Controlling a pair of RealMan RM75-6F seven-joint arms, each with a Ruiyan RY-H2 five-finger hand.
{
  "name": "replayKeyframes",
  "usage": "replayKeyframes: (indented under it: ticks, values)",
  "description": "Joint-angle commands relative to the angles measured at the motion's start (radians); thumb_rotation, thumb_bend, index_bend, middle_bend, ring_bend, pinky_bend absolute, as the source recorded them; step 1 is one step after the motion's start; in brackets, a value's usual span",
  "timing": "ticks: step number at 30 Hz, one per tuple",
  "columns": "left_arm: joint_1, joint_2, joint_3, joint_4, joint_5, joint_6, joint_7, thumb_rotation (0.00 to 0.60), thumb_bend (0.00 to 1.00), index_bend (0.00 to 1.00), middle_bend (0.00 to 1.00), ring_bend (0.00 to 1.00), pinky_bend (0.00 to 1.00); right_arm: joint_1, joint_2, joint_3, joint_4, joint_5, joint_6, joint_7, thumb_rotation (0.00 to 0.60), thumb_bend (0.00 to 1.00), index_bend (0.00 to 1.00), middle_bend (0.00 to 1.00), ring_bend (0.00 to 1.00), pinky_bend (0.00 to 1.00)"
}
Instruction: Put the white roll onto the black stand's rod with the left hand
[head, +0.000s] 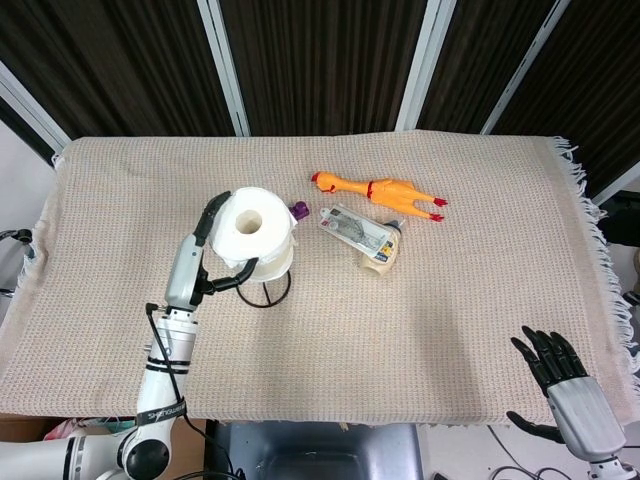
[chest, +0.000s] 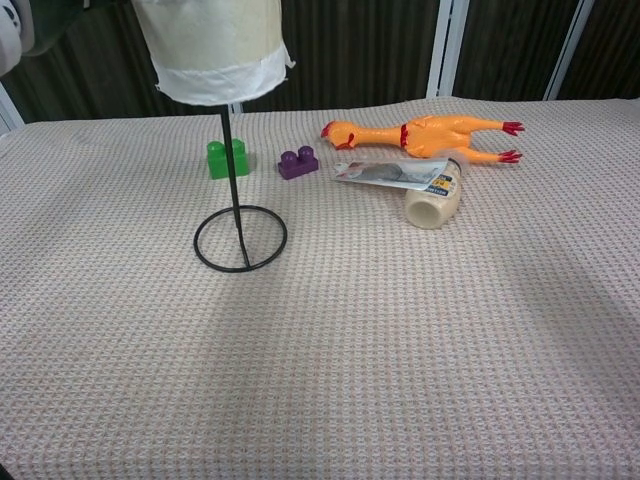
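A: Where is the white roll (head: 254, 229)?
B: Up on the black stand's rod (chest: 233, 170). It is a soft paper cylinder with a hollow core, seen end-on from the head view. In the chest view the thin metal rod runs up into its underside. The roll sits well above the stand's round wire base ring (chest: 240, 238).

A: Left hand (head: 213, 247)?
B: Dark fingers curl around the roll's side, gripping it. Silver forearm below.

A: Right hand (head: 556, 373)?
B: Low at the near right edge, off the cloth, fingers spread, holding nothing.

A: Surface (head: 470, 300)?
B: Covered in beige waffle-weave cloth, fringed on the right edge.

A: Other items?
B: A green block (chest: 227, 158) and a purple block (chest: 298, 162), both studded plastic, just behind the stand. A glossy orange rubber chicken (chest: 420, 135) with red feet lies further right. A cream tube (chest: 432, 200) lies on its side in front of it, with a flat printed packet (chest: 392, 172) resting against it.
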Motion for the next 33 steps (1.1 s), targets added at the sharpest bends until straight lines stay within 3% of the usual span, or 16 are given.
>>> replayKeyframes:
  ticks: [1, 12, 16, 19, 23, 27, 30, 33]
  values:
    - [0.005, 0.014, 0.0, -0.005, -0.005, -0.012, -0.009, 0.6, 0.4, 0.0, 0.02, 0.0, 0.06, 0.0, 0.0, 0.001, -0.001, 0.001, 0.0, 0.0, 0.6, 0.05, 0.0, 0.0, 0.0, 0.0]
    - [0.036, 0.077, 0.018, -0.025, 0.045, -0.028, -0.045, 0.6, 0.39, 0.0, 0.0, 0.0, 0.04, 0.0, -0.002, 0.002, 0.001, -0.001, -0.002, -0.006, 0.6, 0.06, 0.0, 0.0, 0.0, 0.0]
    - [0.107, 0.171, 0.094, -0.054, 0.165, -0.023, -0.091, 0.6, 0.4, 0.0, 0.0, 0.0, 0.04, 0.0, -0.002, 0.001, 0.005, -0.004, -0.003, -0.007, 0.6, 0.05, 0.0, 0.0, 0.0, 0.0]
    - [0.2, 0.278, 0.193, -0.044, 0.305, -0.008, -0.219, 0.6, 0.41, 0.0, 0.0, 0.0, 0.04, -0.002, -0.004, -0.002, 0.007, -0.009, -0.003, -0.013, 0.6, 0.05, 0.0, 0.0, 0.0, 0.0]
    - [0.321, 0.386, 0.353, 0.105, 0.528, 0.057, -0.472, 0.6, 0.42, 0.0, 0.0, 0.0, 0.04, -0.006, -0.014, -0.007, 0.009, -0.02, -0.002, -0.033, 0.6, 0.06, 0.0, 0.0, 0.0, 0.0]
    - [0.424, 0.41, 0.512, 0.41, 0.725, 0.182, -0.659, 0.6, 0.42, 0.0, 0.0, 0.0, 0.04, -0.009, -0.032, -0.004, 0.01, -0.017, -0.011, -0.069, 0.6, 0.05, 0.0, 0.0, 0.0, 0.0]
    - [0.506, 0.364, 0.558, 0.615, 0.731, 0.258, -0.618, 0.6, 0.43, 0.0, 0.0, 0.0, 0.06, -0.009, -0.051, 0.013, 0.01, 0.011, -0.022, -0.107, 0.6, 0.06, 0.0, 0.0, 0.0, 0.0]
    - [0.56, 0.311, 0.569, 0.732, 0.702, 0.298, -0.624, 0.6, 0.43, 0.0, 0.0, 0.0, 0.05, -0.007, -0.067, 0.03, 0.004, 0.04, -0.034, -0.137, 0.6, 0.05, 0.0, 0.0, 0.0, 0.0]
